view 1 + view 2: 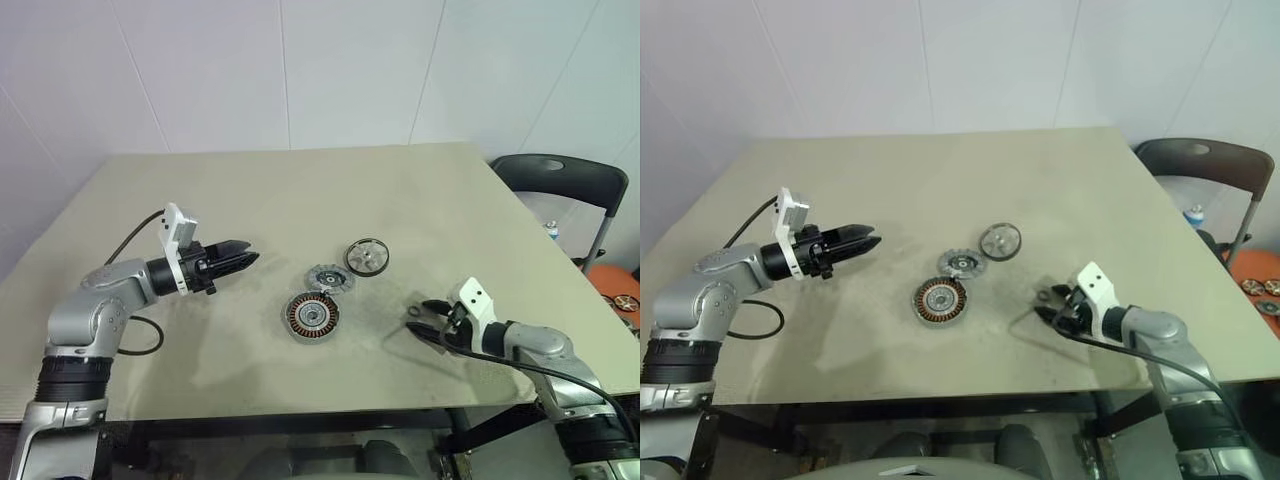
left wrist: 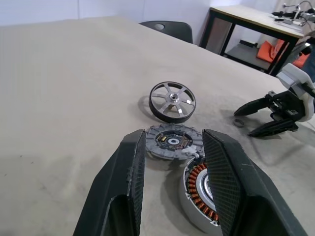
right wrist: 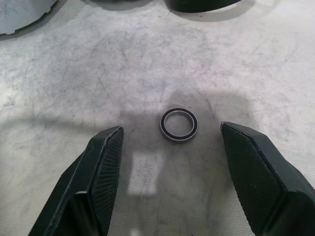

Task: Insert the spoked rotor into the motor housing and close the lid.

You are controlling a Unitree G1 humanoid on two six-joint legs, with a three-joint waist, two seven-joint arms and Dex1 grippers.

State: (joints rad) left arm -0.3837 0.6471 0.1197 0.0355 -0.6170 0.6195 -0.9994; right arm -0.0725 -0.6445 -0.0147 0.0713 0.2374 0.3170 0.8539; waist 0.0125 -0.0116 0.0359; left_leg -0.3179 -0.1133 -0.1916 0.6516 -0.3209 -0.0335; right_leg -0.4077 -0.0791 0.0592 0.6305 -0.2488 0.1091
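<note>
Silvery-spoked rotor point(image 1: 367, 256) | flat on table point(image 1: 250, 200) | hub up

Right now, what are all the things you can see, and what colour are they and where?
motor housing: one, light grey rim with copper windings, middle of the table, nearest the robot of the three discs
lid: one, grey, just behind the motor housing
spoked rotor: one, dark ring with silvery spokes, behind and right of the lid
small ring: one, dark with a silvery edge, on the table between the right gripper's fingers
table: one, beige
chair: one, dark, beyond the table's right corner
left gripper: black, open, empty, left of the discs
right gripper: black, open, empty, low over the table on the right
</note>
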